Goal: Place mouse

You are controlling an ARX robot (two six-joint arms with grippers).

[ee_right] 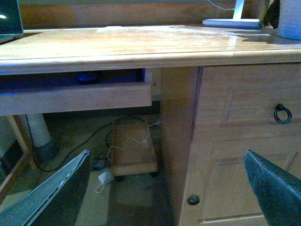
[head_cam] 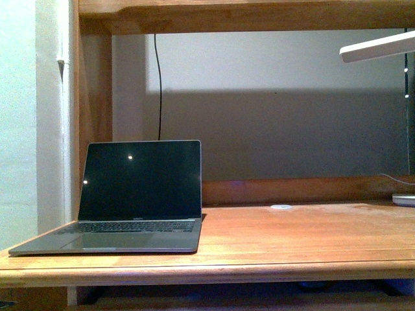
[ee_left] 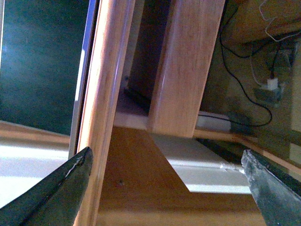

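Although neither arm shows in the front view, my two wrist cameras place me low down, in front of a wooden desk (head_cam: 292,240). Its surface carries an open laptop (head_cam: 139,188) at the left, screen dark. A small white disc (head_cam: 281,207) lies near the back, and a white lamp base (head_cam: 404,199) sits at the far right edge. No mouse lies on the surface.

In the right wrist view, a shallow pull-out tray (ee_right: 75,96) hangs just under the desktop. In its shadow sits a dark domed shape that I take to be the mouse (ee_right: 87,76). The light there is dim, so I cannot be sure. It seems stowed out of the way and has not been picked up.

The right jaws are spread wide and hold nothing. They face the tray and a cupboard door with a ring pull (ee_right: 282,113). The left jaws are likewise apart and bare, close against the desk's rounded front edge (ee_left: 101,94).

I judge the task barely begun. Parted jaws suit an approach, and the right arm looks better placed to reach into the tray. The bare wood beside the laptop seems the natural spot for the mouse.
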